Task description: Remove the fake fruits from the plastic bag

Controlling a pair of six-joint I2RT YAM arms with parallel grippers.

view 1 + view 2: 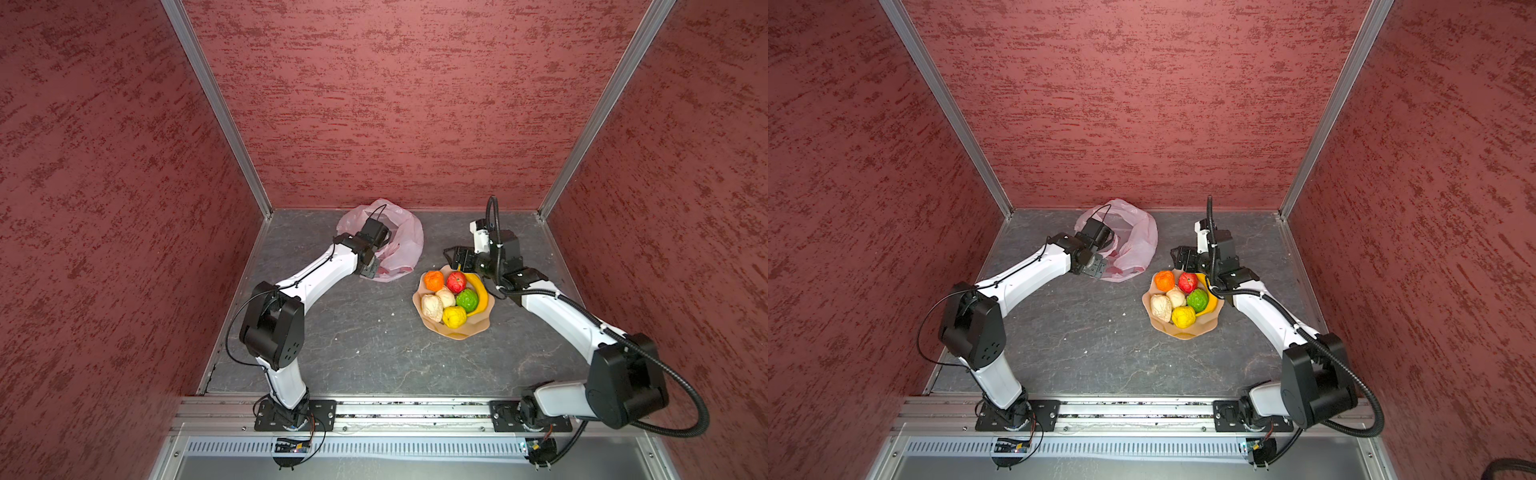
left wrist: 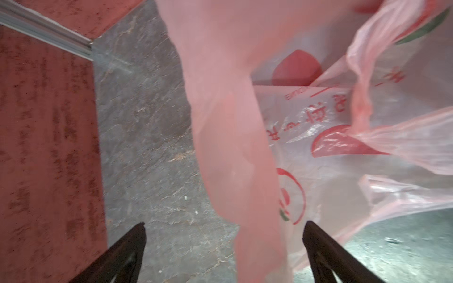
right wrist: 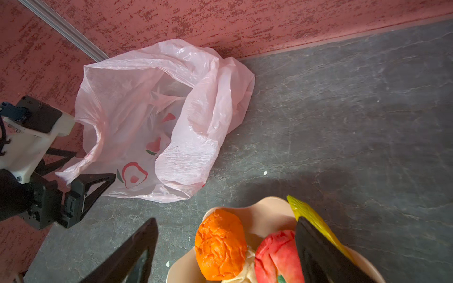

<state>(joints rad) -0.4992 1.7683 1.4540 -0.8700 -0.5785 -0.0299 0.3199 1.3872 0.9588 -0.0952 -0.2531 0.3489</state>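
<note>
blur is spread over much of the left wrist view, where a broad fold of the plastic bag [image 2: 230,137] is seen close to the lens and only the tips of two black fingers [image 2: 122,245] are shown. in both top views the left claw [image 1: 371,266] is largely masked by its own wrist and by pink film. the bag's depths are hidden by folds in the right wrist view, though printed red marks are made out through its mouth. the nearer fruits are cut off there, and the banana [image 3: 304,209] is half covered by a finger.

the left claw is spread wide; a strip of the bag is passed between its fingers, and whether the film is touched cannot be told. the right claw [image 3: 226,220] is likewise held wide apart, with nothing gripped. close beneath it, on the tan plate [image 1: 457,333], the fake fruits [image 1: 445,297] are piled, the orange one [image 3: 220,245] and the red one [image 3: 277,257] nearest its fingers. the bag is found ahead of its fingertips, against the back wall [image 1: 415,124].
</note>
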